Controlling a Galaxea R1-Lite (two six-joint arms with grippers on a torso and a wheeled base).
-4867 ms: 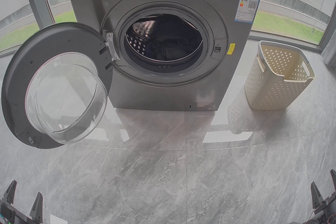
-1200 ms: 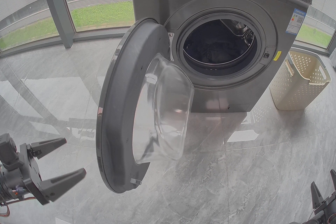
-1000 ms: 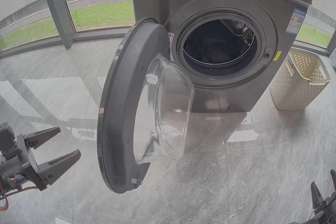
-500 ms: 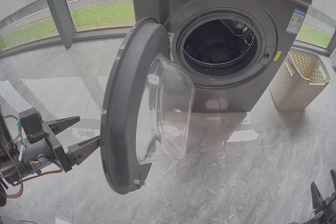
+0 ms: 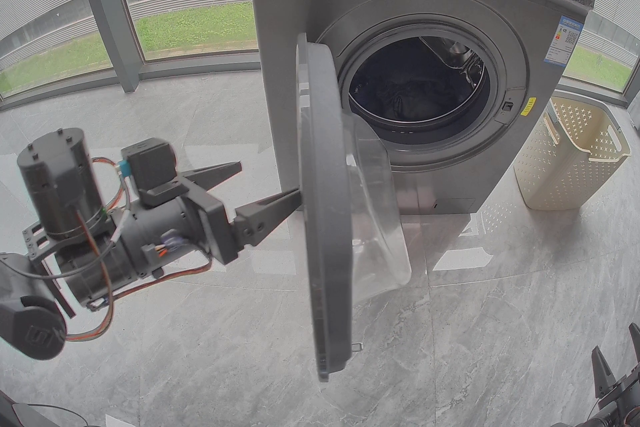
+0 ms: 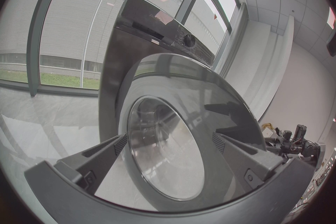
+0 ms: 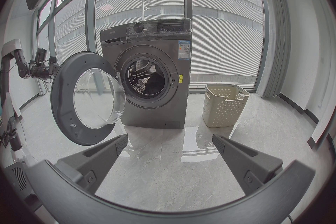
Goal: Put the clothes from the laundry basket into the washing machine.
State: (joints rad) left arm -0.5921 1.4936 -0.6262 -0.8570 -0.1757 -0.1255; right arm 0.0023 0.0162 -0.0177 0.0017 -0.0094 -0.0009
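Note:
The grey washing machine [image 5: 427, 1] stands with its round door [image 5: 323, 201] half swung, edge-on to me. Dark clothes [image 5: 407, 95] lie inside the drum. My left gripper [image 5: 270, 181] is open, and its lower fingertip [image 5: 293, 198] touches the door's outer face. In the left wrist view the door [image 6: 196, 102] lies just beyond the open left gripper [image 6: 169, 138]. The cream laundry basket [image 5: 573, 148] stands right of the machine, showing bare perforated walls inside. My right gripper [image 5: 617, 368] hangs low at the near right, and the right wrist view shows this gripper [image 7: 169, 139] open and holding nothing.
Grey marble floor [image 5: 467, 328] spreads in front of the machine. Tall windows with a grey pillar [image 5: 100, 1] run behind and to the left. In the right wrist view the machine [image 7: 150, 70], its door [image 7: 84, 98] and the basket [image 7: 224, 104] stand well ahead.
My left arm has risen and moved right, up against the door's outer face. The door has swung from wide open toward the machine. The head view shifted from its earliest frame.

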